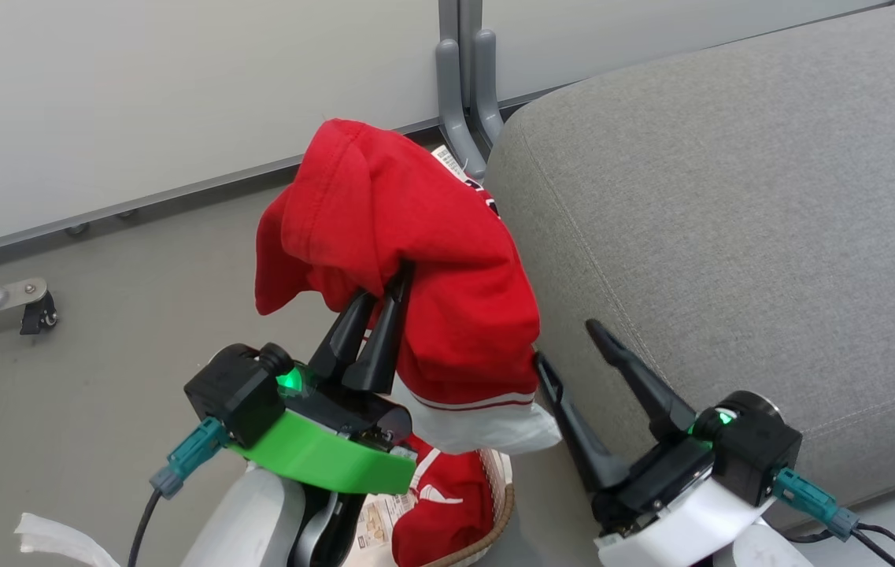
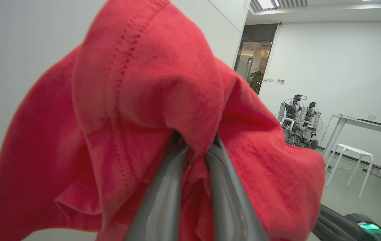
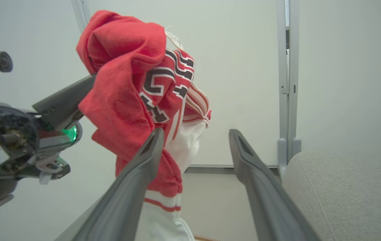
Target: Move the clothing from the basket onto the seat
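Grey floor (image 1: 101, 409) and a pale wall (image 1: 179, 79) form the background of the head view, and the light grey seat (image 1: 730, 197) takes up the right side.

We see the left gripper (image 1: 390, 282) raised at centre. Its 2 fingers are pressed almost together on a fold of 1 red garment (image 1: 431, 315). The left wrist view confirms the pinch, with fabric bunched between the 2 dark fingers and draped over their tips.

The garment hangs in the air just beside the seat's rounded left corner. We cannot tell whether it touches the cushion. Its white hem (image 1: 478, 425) dangles directly above the basket (image 1: 504, 492), whose brown woven-look rim shows at the bottom edge. A second red garment (image 1: 447, 520) lies inside the basket, next to a paper label (image 1: 375, 521).

The right gripper (image 1: 566, 342) sits at lower right in front of the seat. Its 2 fingers are spread wide with nothing between them. In the right wrist view, 1 of these fingers crosses in front of the hanging cloth, and we cannot tell whether it makes contact. That view also shows a dark block-letter logo (image 3: 156, 87) and a white tag (image 3: 173, 38) on the held garment.

Behind the cloth, the left wrist view shows another robot (image 2: 297, 117), a white stool (image 2: 351, 157) and a white table (image 2: 364, 121).
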Motion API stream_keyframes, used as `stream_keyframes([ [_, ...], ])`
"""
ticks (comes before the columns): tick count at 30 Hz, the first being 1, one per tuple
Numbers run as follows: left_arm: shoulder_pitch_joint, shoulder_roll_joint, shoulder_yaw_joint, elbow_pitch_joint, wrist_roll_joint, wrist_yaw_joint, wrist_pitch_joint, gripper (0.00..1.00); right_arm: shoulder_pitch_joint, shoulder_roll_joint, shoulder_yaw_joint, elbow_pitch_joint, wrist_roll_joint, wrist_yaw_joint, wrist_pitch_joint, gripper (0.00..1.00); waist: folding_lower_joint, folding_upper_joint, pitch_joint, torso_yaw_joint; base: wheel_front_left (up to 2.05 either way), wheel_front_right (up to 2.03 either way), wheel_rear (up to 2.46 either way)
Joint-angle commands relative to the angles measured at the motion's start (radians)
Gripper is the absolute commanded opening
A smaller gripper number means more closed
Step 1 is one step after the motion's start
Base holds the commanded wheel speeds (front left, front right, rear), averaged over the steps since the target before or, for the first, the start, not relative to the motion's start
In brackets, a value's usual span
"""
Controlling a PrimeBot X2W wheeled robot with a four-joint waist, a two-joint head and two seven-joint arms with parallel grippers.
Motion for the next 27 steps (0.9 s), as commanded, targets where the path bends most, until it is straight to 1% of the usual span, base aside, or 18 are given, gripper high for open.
stream_keyframes([
  [1, -0.013, 0.007, 0.004, 0.000, 0.005, -0.003, 0.000, 0.00, -0.012, -0.027, 0.034, -0.018, 0.019, 0.000, -0.003, 1.00, 0.0000, 0.0000, 0.001, -0.002, 0.00, 0.00, 0.00],
  [4, -0.019, 0.010, -0.004, 0.002, 0.003, -0.003, 0.000, 0.00, -0.037, -0.098, 0.116, -0.040, 0.024, 0.000, -0.003, 1.00, 0.0000, 0.0000, 0.004, -0.005, 0.00, 0.00, 0.00],
  [6, -0.024, 0.015, -0.016, 0.002, 0.002, -0.003, -0.001, 0.00, -0.055, -0.122, 0.146, -0.040, 0.020, 0.000, -0.003, 1.00, 0.0000, 0.0000, 0.006, -0.007, 0.00, 0.00, 0.00],
  [10, -0.033, 0.022, -0.052, 0.003, -0.006, -0.003, 0.000, 0.00, -0.099, -0.150, 0.176, -0.023, 0.025, 0.000, -0.003, 1.00, 0.0000, 0.0000, 0.009, -0.005, 0.00, 0.00, 0.00],
  [15, -0.043, 0.028, -0.096, 0.009, -0.016, -0.003, 0.000, 0.00, -0.165, -0.183, 0.255, 0.024, 0.039, 0.000, -0.003, 1.00, 0.0000, 0.0000, 0.011, 0.005, 0.00, 0.00, 0.00],
  [18, -0.050, 0.027, -0.110, 0.013, -0.020, -0.003, -0.001, 0.00, -0.198, -0.184, 0.285, 0.055, 0.048, 0.000, -0.003, 1.00, 0.0000, 0.0000, 0.011, 0.010, 0.00, 0.00, 0.00],
  [27, -0.055, 0.019, -0.154, 0.032, -0.016, -0.003, -0.001, 0.00, -0.252, -0.125, 0.322, 0.133, 0.059, 0.000, -0.003, 1.00, 0.0000, 0.0000, 0.008, 0.028, 0.00, 0.00, 0.00],
])
